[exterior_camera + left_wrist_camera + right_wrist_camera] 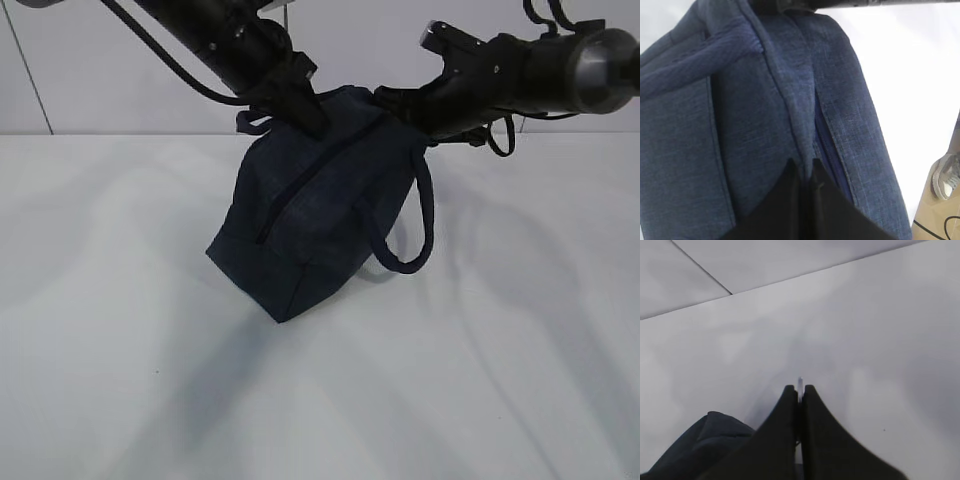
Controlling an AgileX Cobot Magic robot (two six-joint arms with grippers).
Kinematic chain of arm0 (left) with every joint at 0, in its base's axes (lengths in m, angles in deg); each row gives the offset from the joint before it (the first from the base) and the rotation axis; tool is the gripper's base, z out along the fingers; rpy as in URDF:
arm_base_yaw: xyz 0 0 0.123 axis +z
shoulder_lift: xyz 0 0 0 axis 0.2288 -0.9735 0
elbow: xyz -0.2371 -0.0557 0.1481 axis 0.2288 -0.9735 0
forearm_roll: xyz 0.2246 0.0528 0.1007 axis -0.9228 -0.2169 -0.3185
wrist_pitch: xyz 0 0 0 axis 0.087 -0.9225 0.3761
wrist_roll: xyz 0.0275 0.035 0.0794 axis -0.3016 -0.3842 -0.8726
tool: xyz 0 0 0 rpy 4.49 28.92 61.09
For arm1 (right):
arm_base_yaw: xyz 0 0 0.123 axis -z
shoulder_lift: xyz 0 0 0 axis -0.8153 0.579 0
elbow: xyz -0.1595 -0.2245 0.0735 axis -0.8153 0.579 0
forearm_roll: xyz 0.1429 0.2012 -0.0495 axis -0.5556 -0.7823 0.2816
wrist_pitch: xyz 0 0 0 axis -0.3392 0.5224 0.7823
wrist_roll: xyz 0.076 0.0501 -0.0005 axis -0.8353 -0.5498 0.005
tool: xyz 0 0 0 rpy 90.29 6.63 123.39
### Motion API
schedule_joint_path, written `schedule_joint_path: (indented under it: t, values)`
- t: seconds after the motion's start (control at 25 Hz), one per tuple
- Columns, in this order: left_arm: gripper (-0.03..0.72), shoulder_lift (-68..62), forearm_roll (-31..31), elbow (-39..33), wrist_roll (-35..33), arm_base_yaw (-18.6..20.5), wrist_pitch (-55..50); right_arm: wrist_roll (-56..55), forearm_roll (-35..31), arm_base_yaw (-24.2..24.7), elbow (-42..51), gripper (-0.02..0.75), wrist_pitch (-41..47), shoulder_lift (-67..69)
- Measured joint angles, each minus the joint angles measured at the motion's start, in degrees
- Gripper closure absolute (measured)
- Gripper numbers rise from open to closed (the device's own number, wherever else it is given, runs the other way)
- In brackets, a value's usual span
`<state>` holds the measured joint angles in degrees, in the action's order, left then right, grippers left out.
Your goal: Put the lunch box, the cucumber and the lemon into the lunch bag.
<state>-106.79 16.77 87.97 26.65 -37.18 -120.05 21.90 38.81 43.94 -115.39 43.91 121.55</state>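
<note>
Exterior view: lunch bag (320, 210) tilted, zipper line running diagonally. Left wrist view alone shows left gripper (805, 172) clamped on zipper seam; right gripper (799, 392) pinching thin silvery piece.

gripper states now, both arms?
Left tool: closed on the lunch bag fabric by the zipper.
Right tool: closed on something thin and silvery; cannot tell what.
</note>
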Motion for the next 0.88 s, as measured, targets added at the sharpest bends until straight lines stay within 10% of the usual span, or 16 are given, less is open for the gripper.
schedule_joint_path:
  t: [0.64, 0.88]
  values:
    - [0.698, 0.4, -2.3, 0.0, 0.1, 0.0, -0.2, -0.1, -5.6, 0.1, -3.1, 0.72, 2.2, 3.2]
    - [0.699, 0.4, -2.6, 0.0, 0.5, 0.0, -0.4, -0.5, -16.9, 0.6, -3.1, 0.72, 2.4, 3.4]
